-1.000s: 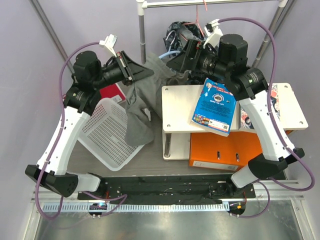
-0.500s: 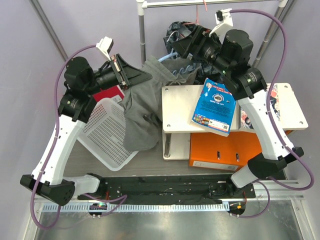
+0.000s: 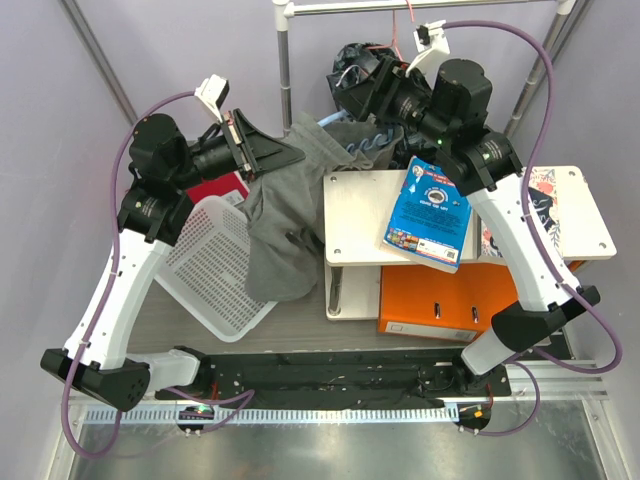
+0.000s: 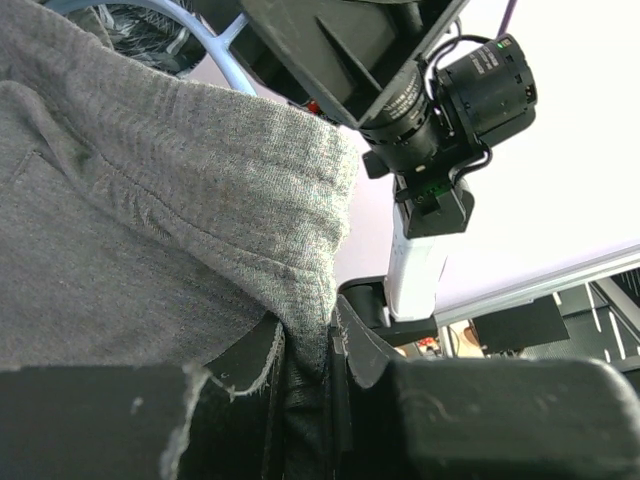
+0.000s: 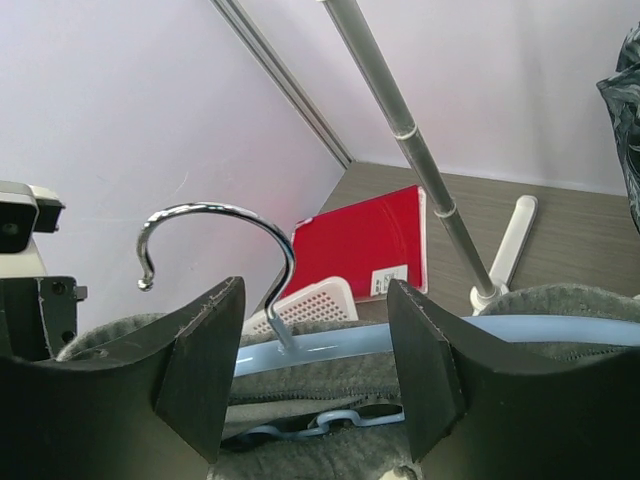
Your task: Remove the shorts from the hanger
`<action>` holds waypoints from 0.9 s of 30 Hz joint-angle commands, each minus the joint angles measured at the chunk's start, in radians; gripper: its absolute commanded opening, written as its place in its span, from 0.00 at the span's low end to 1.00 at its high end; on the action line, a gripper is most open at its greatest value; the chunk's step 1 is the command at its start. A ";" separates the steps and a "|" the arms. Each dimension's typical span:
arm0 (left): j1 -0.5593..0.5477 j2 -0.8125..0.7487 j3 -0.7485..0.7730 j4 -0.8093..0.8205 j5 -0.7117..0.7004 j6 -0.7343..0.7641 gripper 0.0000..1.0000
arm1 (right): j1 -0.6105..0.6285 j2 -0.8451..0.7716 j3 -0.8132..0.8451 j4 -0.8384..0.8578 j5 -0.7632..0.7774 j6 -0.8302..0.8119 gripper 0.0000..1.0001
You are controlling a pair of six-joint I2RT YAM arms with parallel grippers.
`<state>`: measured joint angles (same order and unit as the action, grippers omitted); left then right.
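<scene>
**The right gripper (image 3: 355, 95) shifts left**

Since half a second ago it has moved left and back. It sits just in front of the black shorts with grey-white marbled print (image 3: 352, 58), which hang bunched on the thin pink-red wire hanger (image 3: 396, 38) under the metal rail (image 3: 420, 6). Its fingers stand wide apart and grasp nothing, with the thick light-blue plastic hanger (image 5: 400, 338) between them. The left gripper (image 4: 305, 360) is pinched tight on the long plain grey garment (image 4: 150, 220).

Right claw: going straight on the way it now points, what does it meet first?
Most likely the light-blue hanger: its bar crosses the gap just ahead of the open right claw, chrome hook rising from it, grey garment beneath. Depth is hard to judge.
</scene>
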<state>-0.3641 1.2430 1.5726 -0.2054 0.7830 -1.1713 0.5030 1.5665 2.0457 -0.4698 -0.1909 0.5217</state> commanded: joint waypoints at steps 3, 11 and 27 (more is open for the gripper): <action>0.004 -0.020 0.037 0.153 0.055 -0.019 0.00 | 0.003 -0.014 -0.013 0.059 -0.027 -0.038 0.61; 0.004 -0.008 0.038 0.173 0.055 -0.033 0.00 | 0.003 -0.014 -0.035 0.120 -0.070 -0.040 0.45; 0.005 0.007 0.124 -0.236 -0.133 0.173 0.57 | 0.040 -0.039 -0.062 0.177 -0.005 -0.034 0.01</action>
<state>-0.3641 1.2545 1.6337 -0.3489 0.7063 -1.0832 0.5190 1.5661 1.9686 -0.3759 -0.2317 0.4946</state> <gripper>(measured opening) 0.465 0.067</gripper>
